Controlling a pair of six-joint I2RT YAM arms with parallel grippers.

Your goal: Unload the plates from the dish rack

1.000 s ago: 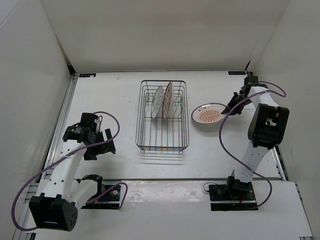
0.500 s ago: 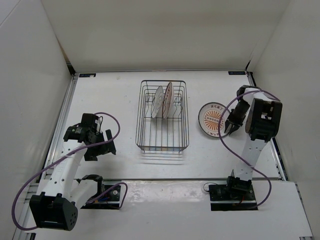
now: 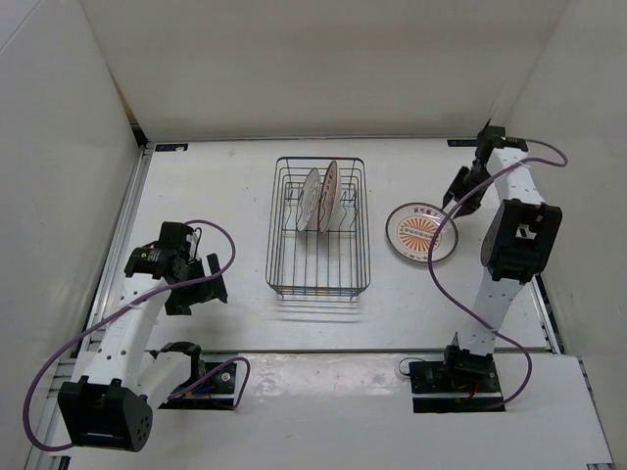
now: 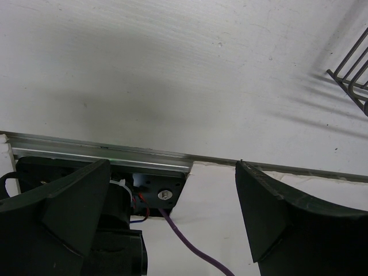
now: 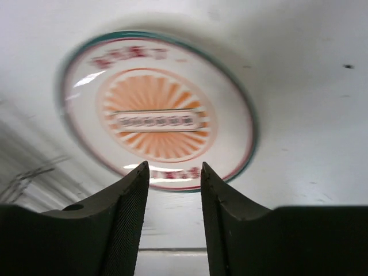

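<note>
two plates stood on edge in the rack point(image 3: 318, 291), between the prongs of its far half. the left plate point(image 3: 310, 201) showed a faint grey motif, and the right plate point(image 3: 330, 191) stood close beside it; if they touched each other i could not tell. the third one, the orange plate point(image 3: 422, 233), lay flat and face up on the table point(image 3: 216, 186), just to the right of the rack and apart from it. in the right wrist view the orange plate point(image 5: 158, 109) was a little blurred, with a sunburst in the middle and a thin green line around the rim.

the right gripper point(image 3: 457, 188) hung over the table near the far right edge of the orange plate. its jaws point(image 5: 173, 172) were partly open, with a narrow gap, and they held nothing; the near rim of the plate was seen through the gap, further away.

the left gripper point(image 3: 206, 279) was well to the left of the rack, on the near left part of the table. its jaws point(image 4: 172, 172) were spread wide and nothing was between them. a corner of the rack point(image 4: 351, 77) was seen at the upper right of that view, and a purple cable point(image 4: 190, 247) ran below.
</note>
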